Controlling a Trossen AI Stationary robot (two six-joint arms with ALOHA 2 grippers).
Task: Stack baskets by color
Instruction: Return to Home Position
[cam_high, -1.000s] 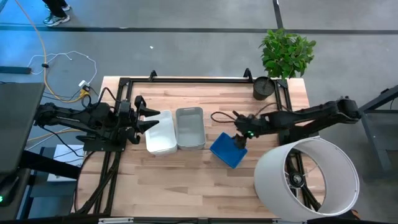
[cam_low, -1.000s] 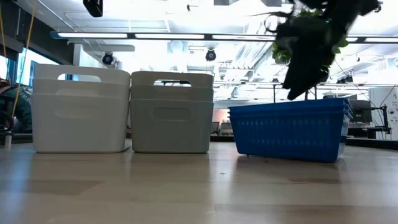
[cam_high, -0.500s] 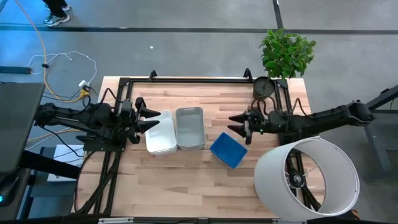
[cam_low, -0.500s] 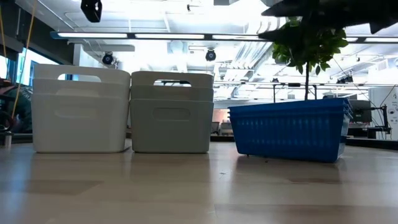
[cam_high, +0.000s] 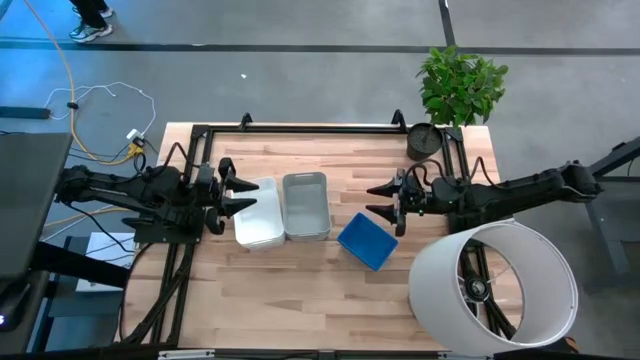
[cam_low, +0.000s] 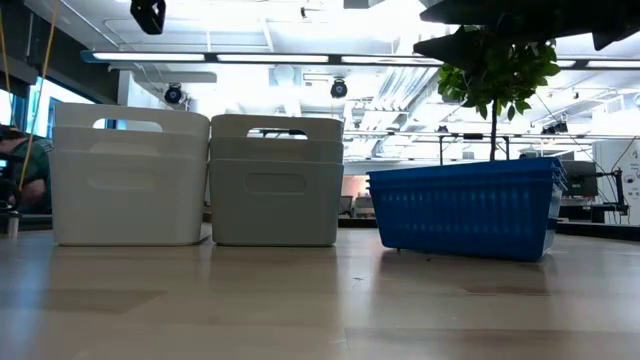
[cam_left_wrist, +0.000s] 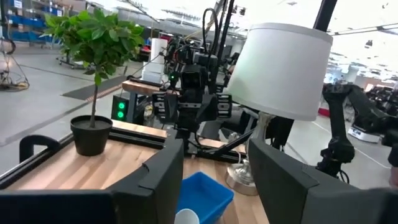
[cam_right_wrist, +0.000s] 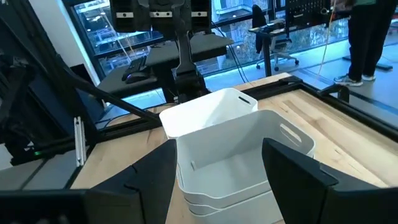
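Three stacks of baskets rest by their bottoms on the wooden table: white (cam_high: 257, 213), grey (cam_high: 305, 206) and blue (cam_high: 366, 241). In the low view they stand in a row, white (cam_low: 130, 175), grey (cam_low: 277, 180), blue (cam_low: 465, 207). My left gripper (cam_high: 233, 187) hovers open and level at the white stack's left edge, above it. My right gripper (cam_high: 383, 200) hangs open and level just beyond the blue stack's far right corner, pointing at the grey stack (cam_right_wrist: 239, 158). The left wrist view shows the blue stack (cam_left_wrist: 202, 194) ahead of my left gripper (cam_left_wrist: 214, 186).
A lamp with a big white shade stands at the near right corner. A potted plant (cam_high: 440, 110) stands at the far right corner. A black frame (cam_high: 300, 128) runs along the far and left edges. Bare wood lies along the near edge.
My right gripper has risen from just over the blue stack toward the far edge and has tipped up from pointing down to level. The blue stack has stayed where it was.
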